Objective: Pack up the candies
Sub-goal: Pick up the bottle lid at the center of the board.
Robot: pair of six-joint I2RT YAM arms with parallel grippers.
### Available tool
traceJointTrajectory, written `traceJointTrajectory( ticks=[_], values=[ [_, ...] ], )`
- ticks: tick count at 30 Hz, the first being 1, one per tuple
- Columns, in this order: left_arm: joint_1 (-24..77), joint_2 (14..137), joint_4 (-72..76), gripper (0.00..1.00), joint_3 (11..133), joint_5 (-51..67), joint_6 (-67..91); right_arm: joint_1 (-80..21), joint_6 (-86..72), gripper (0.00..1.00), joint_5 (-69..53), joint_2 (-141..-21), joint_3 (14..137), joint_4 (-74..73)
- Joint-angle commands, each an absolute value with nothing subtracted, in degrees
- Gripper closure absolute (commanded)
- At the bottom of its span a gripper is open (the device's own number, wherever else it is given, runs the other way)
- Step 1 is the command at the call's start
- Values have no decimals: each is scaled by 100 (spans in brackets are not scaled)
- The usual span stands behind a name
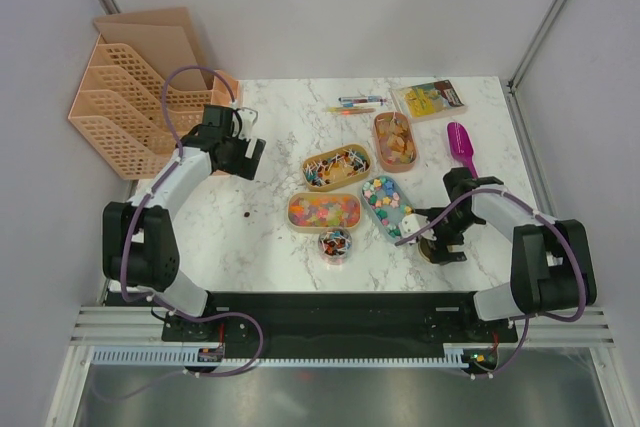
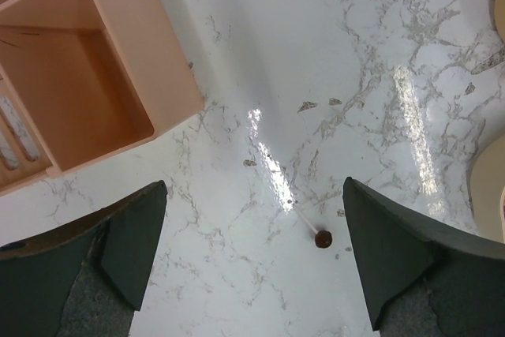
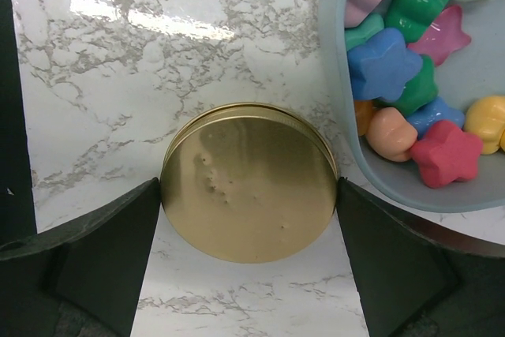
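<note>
**A:** From above, where do the candies [image 1: 325,211] lie?

**B:** They are sorted into four trays [image 1: 291,211] at mid-table, with a small round tin [image 1: 336,244] of mixed ones just in front. One brown candy [image 1: 246,214] sits apart on the marble, near the left gripper [image 1: 243,157]. The right gripper [image 1: 440,245] is low, to the right of the tin.

**A:** And the left wrist view?

**B:** Its fingers stand wide apart over bare marble and hold nothing. The brown candy lies near the right-hand finger, off centre. A peach organizer [image 2: 95,76] fills the upper left.

**A:** The right wrist view?

**B:** There the fingers seem to press on both sides of a gold lid [image 3: 248,195]. It lies flat on the table just beside the blue-grey tray [image 3: 333,76], which holds pastel candies [image 3: 387,61].

**A:** So capping the tin is the step?

**B:** Probably. The arm should lift the lid straight up and keep it level and clear of that tray's rim. It should then centre it over the tin before lowering, since a tilted lid could jam or knock sweets out.
</note>
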State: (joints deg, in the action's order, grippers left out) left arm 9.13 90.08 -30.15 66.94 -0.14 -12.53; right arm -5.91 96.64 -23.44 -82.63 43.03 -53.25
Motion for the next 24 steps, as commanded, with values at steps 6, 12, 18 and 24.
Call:
traceJointTrajectory(
  ticks=[6,12,18,24],
  values=[
    [923,9097,-2953,0,6952,-79,-1415,-615,9291,2,-2444,-8270,4394,-5221],
    [923,9105,-2936,0,6961,-70,-1380,-615,8904,14,-2277,-8061,4500,-5291],
    [923,9176,-2883,0,6970,-18,-1336,-615,8921,15,-2347,-7315,4894,-5983],
    [923,9228,-2690,0,6838,-18,-1170,-992,8624,9,-2768,-6899,6046,-6521]
  ],
)
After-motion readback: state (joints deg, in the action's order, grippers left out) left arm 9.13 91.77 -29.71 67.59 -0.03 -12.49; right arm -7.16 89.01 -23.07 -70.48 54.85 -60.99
